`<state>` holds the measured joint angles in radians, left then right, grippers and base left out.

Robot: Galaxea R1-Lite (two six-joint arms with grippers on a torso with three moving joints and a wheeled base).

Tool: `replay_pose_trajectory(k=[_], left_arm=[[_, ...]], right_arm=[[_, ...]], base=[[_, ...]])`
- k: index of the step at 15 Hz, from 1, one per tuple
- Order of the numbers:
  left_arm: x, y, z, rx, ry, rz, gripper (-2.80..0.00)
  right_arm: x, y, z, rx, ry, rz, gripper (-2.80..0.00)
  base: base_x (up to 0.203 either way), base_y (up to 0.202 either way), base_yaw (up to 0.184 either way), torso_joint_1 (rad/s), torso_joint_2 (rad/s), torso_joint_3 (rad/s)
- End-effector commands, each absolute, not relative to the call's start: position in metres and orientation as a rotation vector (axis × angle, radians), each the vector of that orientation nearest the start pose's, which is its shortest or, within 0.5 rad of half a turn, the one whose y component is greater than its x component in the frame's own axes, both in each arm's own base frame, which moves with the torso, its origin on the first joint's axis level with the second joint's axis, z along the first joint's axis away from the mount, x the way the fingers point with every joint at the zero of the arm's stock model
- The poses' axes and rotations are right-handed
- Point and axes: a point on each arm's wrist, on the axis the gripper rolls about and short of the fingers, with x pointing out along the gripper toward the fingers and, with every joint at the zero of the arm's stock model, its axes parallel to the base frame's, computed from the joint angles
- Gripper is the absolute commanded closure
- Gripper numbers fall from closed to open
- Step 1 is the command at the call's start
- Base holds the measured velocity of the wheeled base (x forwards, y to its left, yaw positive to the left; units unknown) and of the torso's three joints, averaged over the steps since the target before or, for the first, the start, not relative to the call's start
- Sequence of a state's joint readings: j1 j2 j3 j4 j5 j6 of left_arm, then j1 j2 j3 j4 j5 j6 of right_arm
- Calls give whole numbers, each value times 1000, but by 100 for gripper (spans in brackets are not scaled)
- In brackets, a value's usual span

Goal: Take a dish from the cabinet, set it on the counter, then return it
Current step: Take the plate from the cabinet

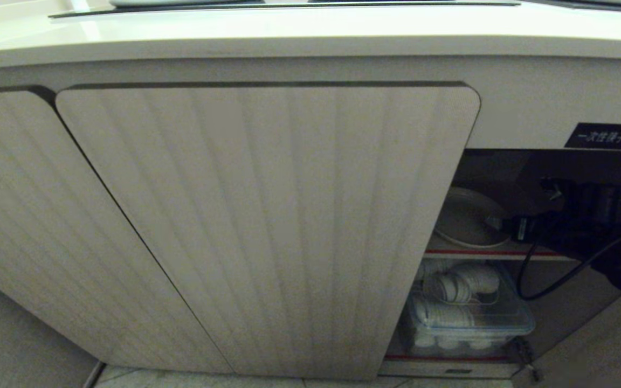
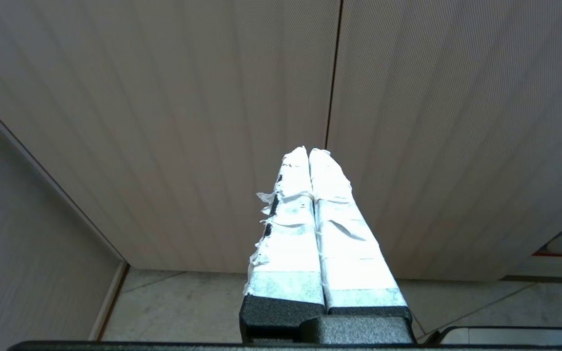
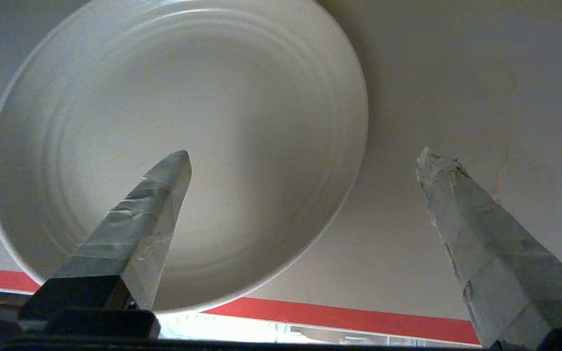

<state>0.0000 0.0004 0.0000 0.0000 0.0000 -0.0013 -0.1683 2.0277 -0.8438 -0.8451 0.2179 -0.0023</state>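
The off-white dish (image 1: 464, 218) lies flat on the upper shelf (image 1: 450, 245) of the open cabinet, behind the shelf's red-striped edge (image 3: 359, 317). The ribbed cabinet door (image 1: 267, 226) stands closed and hides the left of the opening. My right arm (image 1: 591, 215) reaches into the cabinet from the right. In the right wrist view the right gripper (image 3: 305, 156) is open wide: one taped finger (image 3: 154, 219) hovers over the dish (image 3: 178, 122), the other (image 3: 471, 224) is over bare shelf beside it. The cream counter (image 1: 289, 32) runs along the top. My left gripper (image 2: 309, 151) is shut and empty, parked facing closed doors.
A clear plastic box (image 1: 467, 318) of white cups and bowls sits on the lower shelf. A black label (image 1: 601, 136) is fixed above the opening. A black cable (image 1: 553, 285) hangs from my right arm across the opening. A tiled floor (image 2: 188, 302) lies below the doors.
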Motion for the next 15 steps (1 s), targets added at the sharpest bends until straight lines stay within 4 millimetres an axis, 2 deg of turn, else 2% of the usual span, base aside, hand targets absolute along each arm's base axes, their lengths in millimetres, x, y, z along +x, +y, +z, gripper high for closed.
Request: replay_pose_trajectory(k=[1, 15], left_arm=[[-23, 0, 75, -2, 0, 0, 0], [-23, 0, 75, -2, 0, 0, 0]], right_arm=[[361, -56, 102, 61, 328, 51, -280], [363, -57, 99, 76, 393, 50, -280]], base=[[0, 0, 0, 0, 0, 0], [0, 0, 0, 0, 0, 0]])
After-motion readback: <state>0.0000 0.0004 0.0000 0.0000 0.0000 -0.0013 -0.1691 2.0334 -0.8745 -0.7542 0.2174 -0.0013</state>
